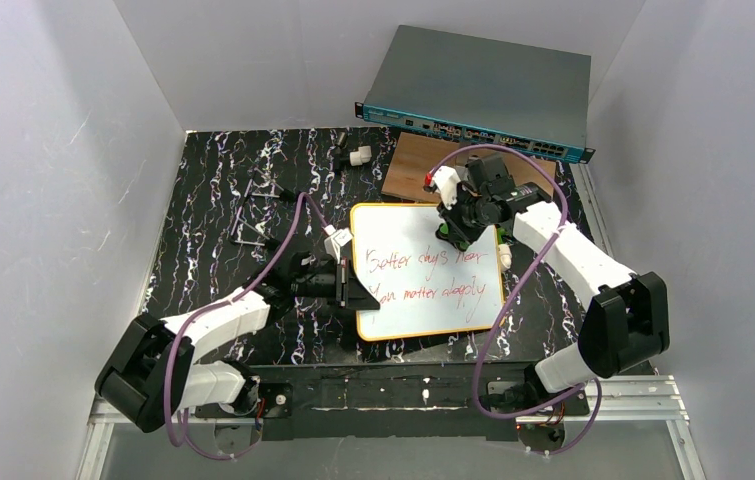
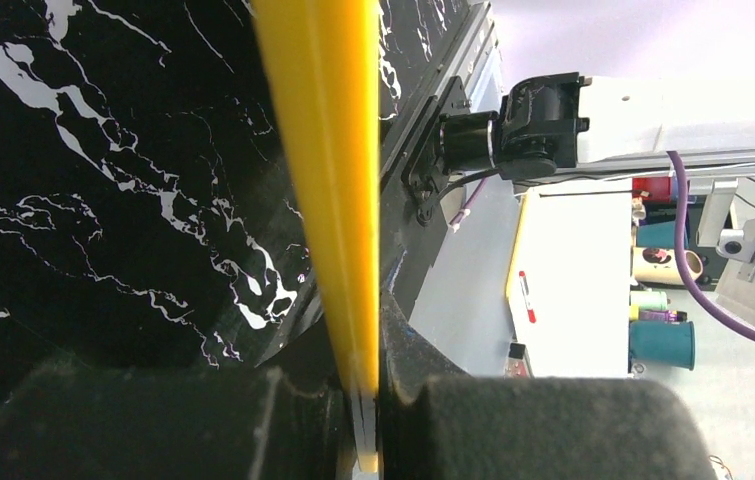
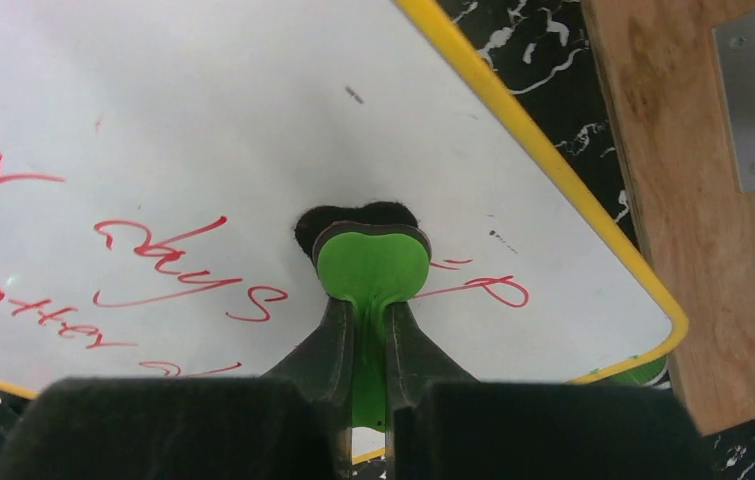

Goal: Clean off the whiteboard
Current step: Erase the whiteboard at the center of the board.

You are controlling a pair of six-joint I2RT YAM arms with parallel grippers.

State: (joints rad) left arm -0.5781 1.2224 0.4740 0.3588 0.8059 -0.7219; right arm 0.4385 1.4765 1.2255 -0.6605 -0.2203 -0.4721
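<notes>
**A:** Where is the whiteboard (image 1: 428, 270)?

**B:** It is being held up above the black marbled table (image 1: 213, 200), with the wooden board (image 1: 415, 165) sitting just past its far edge. Two red handwritten lines (image 1: 418, 262) are running across it side to side, which is also looking like its longer way.

**A:** And the claws?

**B:** The right gripper (image 3: 371, 335) is pinching a green eraser (image 3: 371, 262) over the whiteboard's far right corner. The dark felt seems to be pressing on the surface at the tail of the upper line. So nearly all the writing is lying to the eraser's left and toward the whiteboard's near edge. I am judging that the wipe needs to run leftward along the lines. The left gripper (image 2: 358, 395) is clamping the whiteboard's left rim, steadying it.

**A:** What is each view adding?

**B:** The right wrist view is showing the eraser against the strokes, which the arm is hiding from above. The left wrist view is showing only the yellow rim edge-on between the pads, and no writing.
</notes>
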